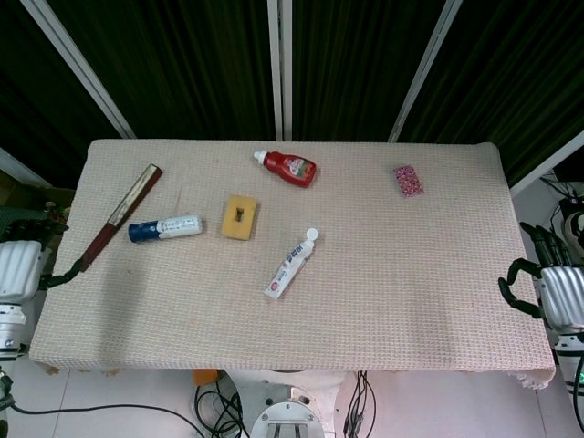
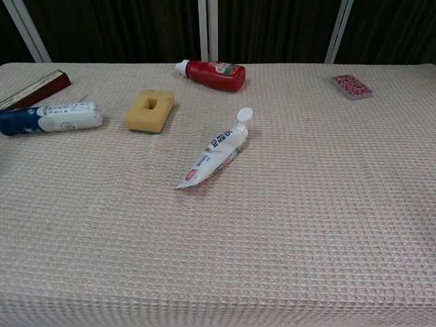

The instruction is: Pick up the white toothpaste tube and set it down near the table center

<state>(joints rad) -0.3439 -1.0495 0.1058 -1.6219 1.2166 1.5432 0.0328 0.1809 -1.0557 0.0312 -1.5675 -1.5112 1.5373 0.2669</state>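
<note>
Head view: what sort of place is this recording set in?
Probably a lab or test booth, not a home: a table under beige woven cloth, dark curtain panels with white frame bars behind, and loose cables on the floor below.
</note>
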